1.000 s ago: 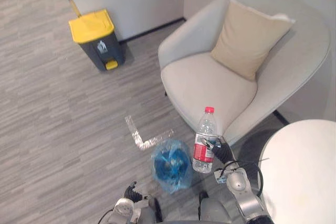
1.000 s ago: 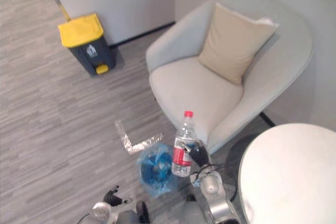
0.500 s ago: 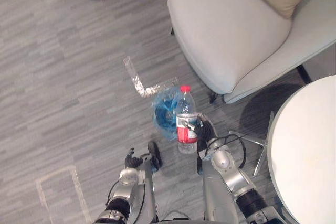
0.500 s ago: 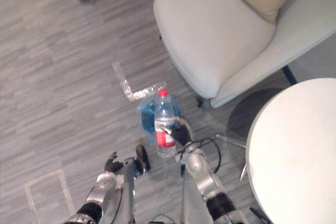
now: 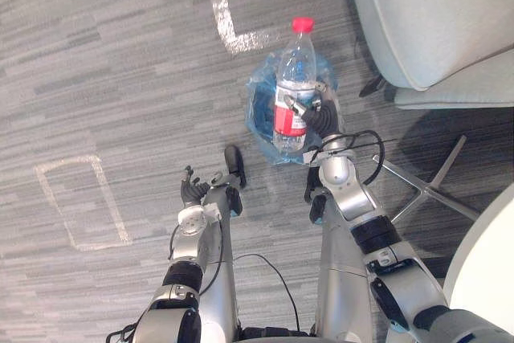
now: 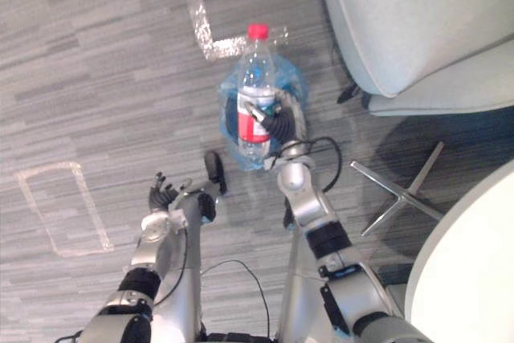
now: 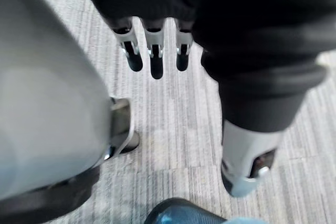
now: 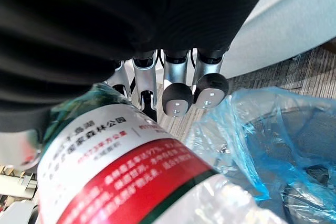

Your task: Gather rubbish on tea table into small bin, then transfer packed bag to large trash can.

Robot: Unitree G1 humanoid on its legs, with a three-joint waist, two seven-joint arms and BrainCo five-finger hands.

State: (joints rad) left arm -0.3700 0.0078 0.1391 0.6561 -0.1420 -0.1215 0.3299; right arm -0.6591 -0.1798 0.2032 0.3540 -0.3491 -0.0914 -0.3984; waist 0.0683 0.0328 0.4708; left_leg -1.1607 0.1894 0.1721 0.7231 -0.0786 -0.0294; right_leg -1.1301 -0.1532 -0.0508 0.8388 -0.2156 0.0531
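A clear water bottle (image 5: 293,78) with a red cap and red label lies tipped well over in my right hand (image 5: 320,118), whose fingers (image 8: 176,98) curl round its side. It is held just over the small bin lined with a blue bag (image 5: 261,110), which stands on the floor; the bag's rim (image 8: 262,129) lies close under the bottle (image 8: 131,171). My left hand (image 5: 191,194) hangs low by my side with straight fingers (image 7: 152,61) and nothing in it.
A light grey armchair (image 5: 434,14) stands close behind the bin on the right. The white round table's edge (image 5: 494,279) is at the lower right, with the table's metal base (image 5: 426,190) on the floor beside it. Tape marks (image 5: 225,22) cross the grey floor.
The camera has tipped down, so the yellow-lidded can and the cushion have left the picture. The bottle stays in my right hand and has come over the blue-bagged bin.
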